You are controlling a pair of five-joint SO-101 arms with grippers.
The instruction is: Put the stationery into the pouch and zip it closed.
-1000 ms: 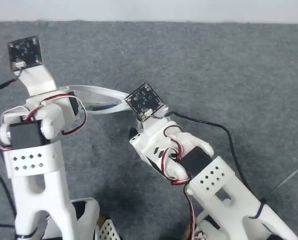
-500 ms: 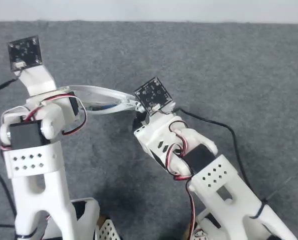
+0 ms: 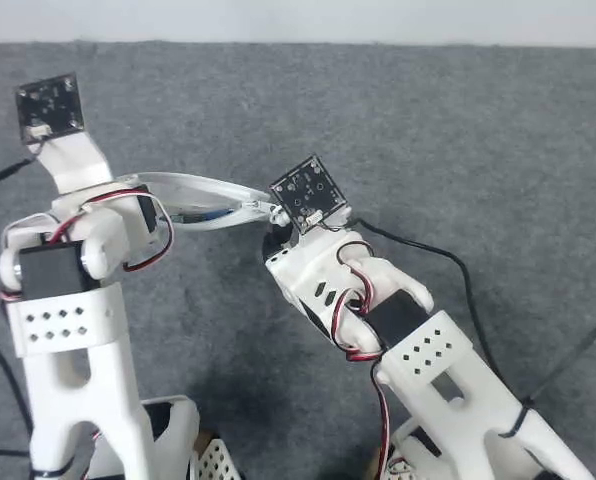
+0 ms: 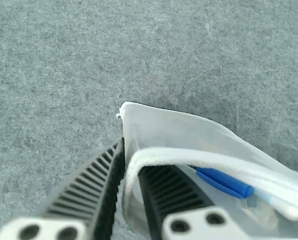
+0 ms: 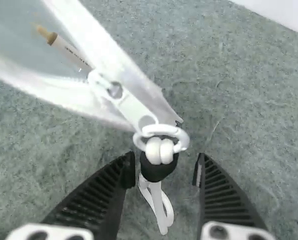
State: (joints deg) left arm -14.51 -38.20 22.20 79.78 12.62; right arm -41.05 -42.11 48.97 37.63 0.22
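A clear pouch with a white zipper band hangs off the grey mat between the two arms. My left gripper is shut on the pouch's end edge; a blue pen lies inside. At the other end, the zipper slider carries a ring with white beads and a black knot, the zipper pull. My right gripper stands open around that pull, one finger on each side, not clamping it. A pencil-like stick shows through the pouch wall.
Grey carpet-like mat covers the table, with a pale wall strip at the far edge. A black cable trails beside the right arm. Arm bases crowd the near edge.
The right arm moved a little toward the far right over the first half second, then held. The left arm stayed still.
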